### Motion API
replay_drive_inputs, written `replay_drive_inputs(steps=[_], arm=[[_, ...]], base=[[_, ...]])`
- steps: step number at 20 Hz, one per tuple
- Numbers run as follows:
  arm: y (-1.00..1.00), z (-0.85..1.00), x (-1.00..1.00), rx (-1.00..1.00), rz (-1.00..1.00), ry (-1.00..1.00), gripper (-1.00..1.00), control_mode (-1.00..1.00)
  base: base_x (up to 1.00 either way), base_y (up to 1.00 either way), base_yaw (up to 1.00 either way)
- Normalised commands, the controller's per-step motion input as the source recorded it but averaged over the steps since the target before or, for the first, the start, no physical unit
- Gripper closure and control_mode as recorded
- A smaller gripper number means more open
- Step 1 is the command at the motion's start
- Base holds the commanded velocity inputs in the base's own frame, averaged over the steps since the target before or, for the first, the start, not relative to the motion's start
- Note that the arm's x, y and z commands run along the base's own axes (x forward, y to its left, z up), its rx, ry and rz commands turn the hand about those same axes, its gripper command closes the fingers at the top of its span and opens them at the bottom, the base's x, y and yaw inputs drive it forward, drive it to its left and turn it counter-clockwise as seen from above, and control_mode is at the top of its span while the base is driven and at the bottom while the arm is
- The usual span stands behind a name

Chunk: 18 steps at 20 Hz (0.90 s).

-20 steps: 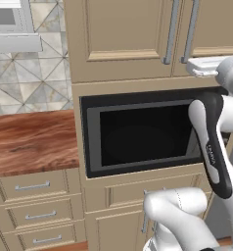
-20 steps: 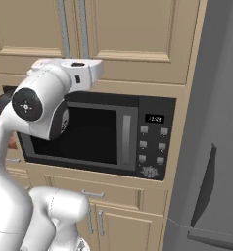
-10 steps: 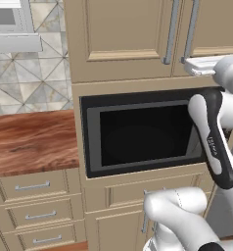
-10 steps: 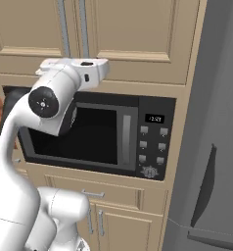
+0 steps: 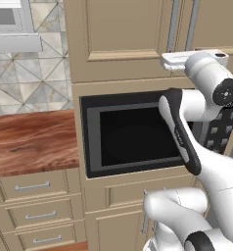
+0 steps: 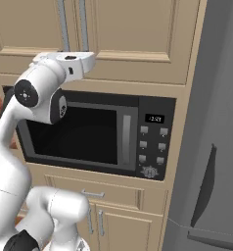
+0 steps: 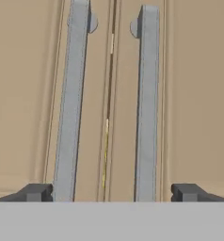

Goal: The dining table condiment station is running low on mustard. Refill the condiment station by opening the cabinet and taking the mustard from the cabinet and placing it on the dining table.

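Hand view: my jaws spread wide, nothing between 'em, fingertips (image 7: 38,192) low at either side. Dead ahead, the cabinet (image 7: 194,94), both doors shut, thin seam down the middle, w/ left bar handle (image 7: 69,103) & right bar handle (image 7: 146,103) running vertical either side of it. Left base view: my hand up at the door bottoms, just above the black built-in microwave (image 5: 133,135). Wood tabletop (image 5: 33,139) off left, drawers (image 5: 33,213) below it.

Kitchen, built-in microwave (image 6: 89,139), beige cabinet (image 5: 123,39), fridge (image 6: 211,122)
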Motion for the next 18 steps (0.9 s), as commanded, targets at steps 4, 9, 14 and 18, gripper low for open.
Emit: replay_drive_inputs(steps=[4, 9, 14, 18], arm=[[-0.31, 0.13, 0.10, 0.00, -0.01, -0.01, -1.00, -1.00], [-0.28, 0.19, 0.00, 0.00, 0.00, -0.05, -1.00, -1.00], [-0.10, 0.02, 0.13, 0.02, 0.01, -0.01, -1.00, -1.00], [-0.04, 0.00, 0.35, 0.06, 0.08, 0.00, -1.00, -1.00]], base=[[0.00, 0.00, 0.00], [0.00, 0.00, 0.00], [0.00, 0.00, 0.00], [0.00, 0.00, 0.00]])
